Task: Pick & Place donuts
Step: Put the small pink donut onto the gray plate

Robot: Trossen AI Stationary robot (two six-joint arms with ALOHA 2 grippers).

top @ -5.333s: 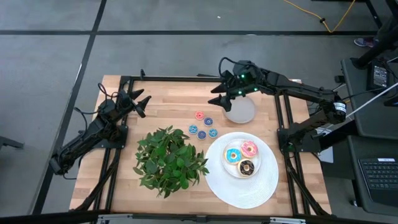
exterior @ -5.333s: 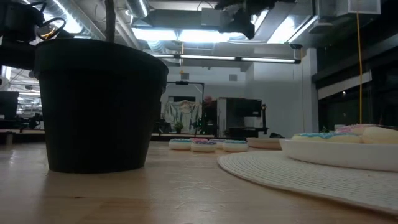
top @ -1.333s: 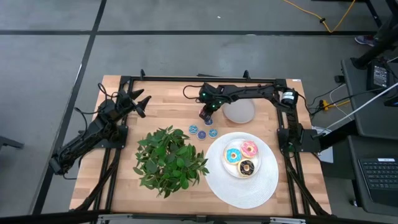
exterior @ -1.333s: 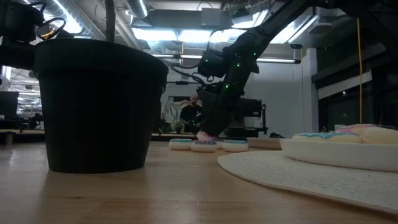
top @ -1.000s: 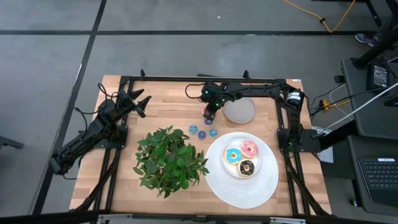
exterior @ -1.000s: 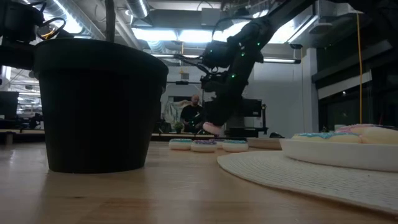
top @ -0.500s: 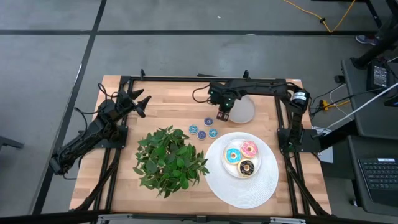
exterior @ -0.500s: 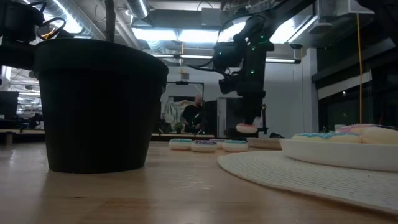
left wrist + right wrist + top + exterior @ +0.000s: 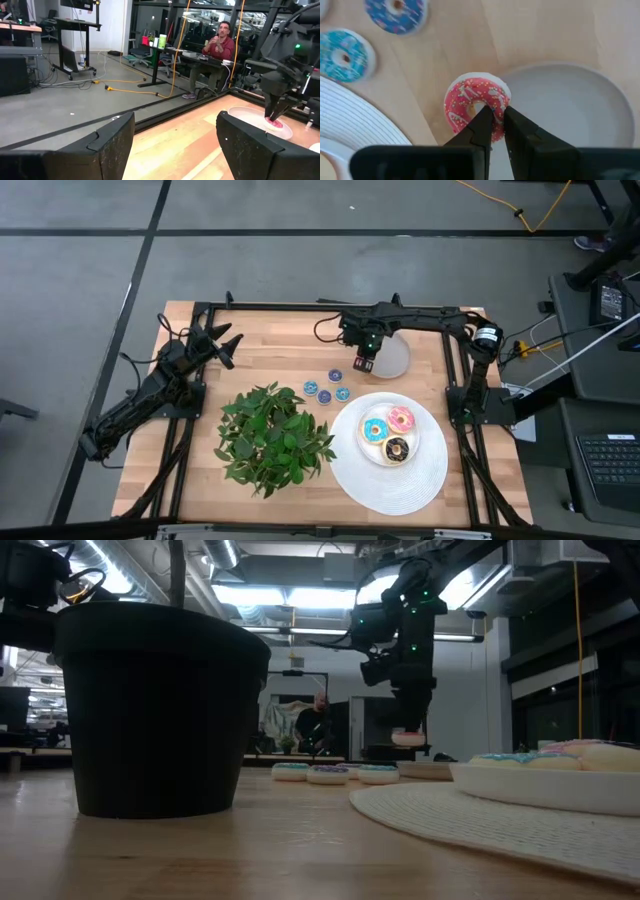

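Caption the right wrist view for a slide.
Right gripper shut on a red-iced tiny donut, held above the grey dish's rim; two blue rings lie nearby.

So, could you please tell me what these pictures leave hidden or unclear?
- Low view: the black pot hides the table's left side.
- High view: the small red donut is hidden under the right pincer.
- Low view: the white plate's right part is cut off by the picture's edge.

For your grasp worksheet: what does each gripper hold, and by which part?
Right gripper pinches the small red donut by its ring, one finger through the hole. Left gripper holds nothing.
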